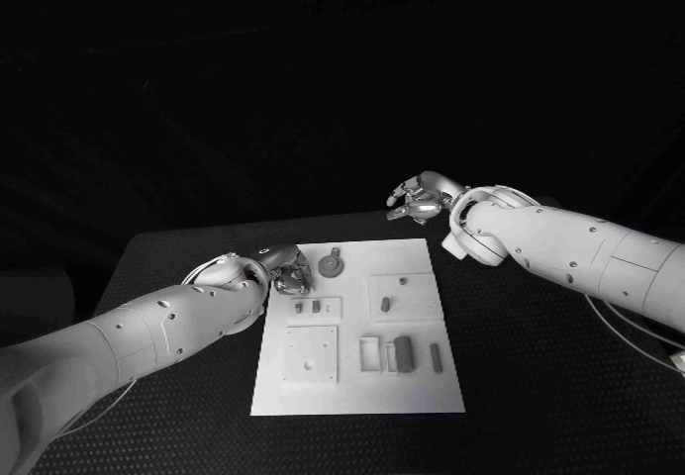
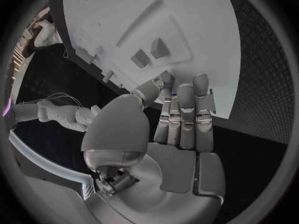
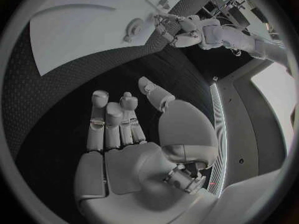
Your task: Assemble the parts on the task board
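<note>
Head view, board: task board lies on the black tabletop, long axis running away from the robot; no writing can be read on it.
Head view, parts: grey parts lie in the board's recesses between the two hands, the slim ones lengthwise along the board; a round part with a tab lies just beside the left hand.
Head view, left hand: left hand sits at the board's far-left corner, fingers curled; whether it holds anything cannot be told.
Head view, right hand: right hand hovers beyond the board's far edge, fingers apart, nothing in it.
Left wrist view: fingers lie straight and together, tips at the board's edge, gripping a small grey block between thumb and index finger.
Right wrist view: fingers extended over the tabletop, empty; board well beyond them.
</note>
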### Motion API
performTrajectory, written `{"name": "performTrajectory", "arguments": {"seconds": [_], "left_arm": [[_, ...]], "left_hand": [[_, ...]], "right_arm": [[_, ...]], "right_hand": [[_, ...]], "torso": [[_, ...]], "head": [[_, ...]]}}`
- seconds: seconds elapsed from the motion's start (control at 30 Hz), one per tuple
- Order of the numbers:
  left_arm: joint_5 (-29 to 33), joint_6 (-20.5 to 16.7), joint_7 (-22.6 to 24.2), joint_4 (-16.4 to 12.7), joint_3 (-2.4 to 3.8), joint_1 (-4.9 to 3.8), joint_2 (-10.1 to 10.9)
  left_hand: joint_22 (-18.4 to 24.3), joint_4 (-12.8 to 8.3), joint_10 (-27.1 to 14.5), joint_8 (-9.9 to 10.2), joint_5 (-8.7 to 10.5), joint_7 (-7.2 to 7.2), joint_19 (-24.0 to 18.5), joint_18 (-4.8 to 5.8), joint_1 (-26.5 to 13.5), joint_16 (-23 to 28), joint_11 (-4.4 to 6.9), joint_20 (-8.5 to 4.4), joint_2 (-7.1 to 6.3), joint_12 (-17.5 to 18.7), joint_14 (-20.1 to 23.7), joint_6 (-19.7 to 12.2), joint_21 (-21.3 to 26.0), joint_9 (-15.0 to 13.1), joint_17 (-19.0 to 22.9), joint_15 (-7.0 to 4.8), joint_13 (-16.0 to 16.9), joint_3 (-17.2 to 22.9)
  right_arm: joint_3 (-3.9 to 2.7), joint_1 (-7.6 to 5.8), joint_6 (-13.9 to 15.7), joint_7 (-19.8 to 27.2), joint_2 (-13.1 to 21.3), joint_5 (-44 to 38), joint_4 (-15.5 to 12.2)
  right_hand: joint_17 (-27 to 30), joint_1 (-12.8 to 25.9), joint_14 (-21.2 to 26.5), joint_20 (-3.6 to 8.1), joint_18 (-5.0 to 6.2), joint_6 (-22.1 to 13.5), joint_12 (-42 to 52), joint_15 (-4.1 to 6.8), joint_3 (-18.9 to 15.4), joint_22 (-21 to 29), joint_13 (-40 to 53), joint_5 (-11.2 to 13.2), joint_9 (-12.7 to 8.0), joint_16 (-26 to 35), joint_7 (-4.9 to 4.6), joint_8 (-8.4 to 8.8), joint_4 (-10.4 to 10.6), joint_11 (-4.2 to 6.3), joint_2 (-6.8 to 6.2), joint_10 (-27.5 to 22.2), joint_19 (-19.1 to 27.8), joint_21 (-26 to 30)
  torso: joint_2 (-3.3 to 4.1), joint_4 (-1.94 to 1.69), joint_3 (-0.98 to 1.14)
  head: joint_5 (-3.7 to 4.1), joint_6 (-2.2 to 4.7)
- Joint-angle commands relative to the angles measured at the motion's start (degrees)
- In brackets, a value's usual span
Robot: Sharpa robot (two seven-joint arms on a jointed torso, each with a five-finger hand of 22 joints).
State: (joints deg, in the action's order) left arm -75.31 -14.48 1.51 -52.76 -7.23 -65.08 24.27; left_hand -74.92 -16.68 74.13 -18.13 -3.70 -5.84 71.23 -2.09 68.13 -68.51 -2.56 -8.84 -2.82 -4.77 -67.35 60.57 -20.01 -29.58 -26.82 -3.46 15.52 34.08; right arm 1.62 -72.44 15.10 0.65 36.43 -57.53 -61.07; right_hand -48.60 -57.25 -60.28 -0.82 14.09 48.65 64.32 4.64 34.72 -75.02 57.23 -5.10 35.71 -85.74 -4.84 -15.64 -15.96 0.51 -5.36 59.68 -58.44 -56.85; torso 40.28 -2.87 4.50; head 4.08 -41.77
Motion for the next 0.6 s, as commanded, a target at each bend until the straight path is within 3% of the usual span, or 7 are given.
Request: {"name": "performTrajectory", "arguments": {"seconds": [0.03,0.37,0.6], "left_arm": [[0.3,-0.4,0.7,-0.1,0.02,0.05,-0.3],[0.3,-1.3,0.8,0.6,0.06,0.05,0.3],[0.7,-1.1,1.1,-0.5,0.19,0.05,0.9]], "left_hand": [[-1.4,0.1,0.5,-0.1,-0.17,-0.19,0.0,-1.74,0.1,-0.2,-0.24,-0.28,0.64,-0.3,-0.3,0.4,-0.4,-0.1,0.1,-0.15,0.1,0.4],[-1.4,0.1,0.6,-0.2,-0.18,-0.16,0.1,-1.75,0.2,-0.3,-0.20,-0.34,0.62,-0.2,-0.4,0.5,-0.5,-0.1,0.1,-0.20,0.1,0.4],[-1.4,0.1,0.6,-0.2,-0.18,-0.16,0.1,-1.74,0.2,-0.3,-0.18,-0.35,0.60,-0.2,-0.4,0.5,-0.5,-0.1,0.1,-0.22,0.2,0.5]], "right_arm": [[-0.03,-0.01,-0.5,0.5,0.0,-0.1,0.0],[-0.03,0.00,-0.4,0.5,0.0,-0.1,0.0],[-0.03,0.00,-0.5,0.5,0.0,-0.1,0.1]], "right_hand": [[0.0,0.1,0.3,-0.02,0.91,5.2,0.0,-0.06,0.2,-0.9,-0.1,-0.3,-0.1,0.2,-2.79,0.30,0.0,-1.90,0.33,-6.0,0.2,0.3],[0.0,0.1,0.3,-0.02,0.91,5.2,0.0,-0.06,0.2,-0.9,-0.1,-0.3,-0.1,0.2,-2.79,0.31,0.0,-1.90,0.33,-6.0,0.2,0.3],[0.0,0.1,0.3,-0.02,0.91,5.2,0.0,-0.06,0.2,-0.9,-0.1,-0.3,-0.1,0.2,-2.79,0.32,0.0,-1.90,0.33,-6.0,0.2,0.3]], "torso": [[0.02,0.00,-0.02],[0.02,0.00,-0.01],[0.01,-0.01,-0.02]], "head": [[0.00,0.06],[0.07,0.12],[0.18,0.10]]}}
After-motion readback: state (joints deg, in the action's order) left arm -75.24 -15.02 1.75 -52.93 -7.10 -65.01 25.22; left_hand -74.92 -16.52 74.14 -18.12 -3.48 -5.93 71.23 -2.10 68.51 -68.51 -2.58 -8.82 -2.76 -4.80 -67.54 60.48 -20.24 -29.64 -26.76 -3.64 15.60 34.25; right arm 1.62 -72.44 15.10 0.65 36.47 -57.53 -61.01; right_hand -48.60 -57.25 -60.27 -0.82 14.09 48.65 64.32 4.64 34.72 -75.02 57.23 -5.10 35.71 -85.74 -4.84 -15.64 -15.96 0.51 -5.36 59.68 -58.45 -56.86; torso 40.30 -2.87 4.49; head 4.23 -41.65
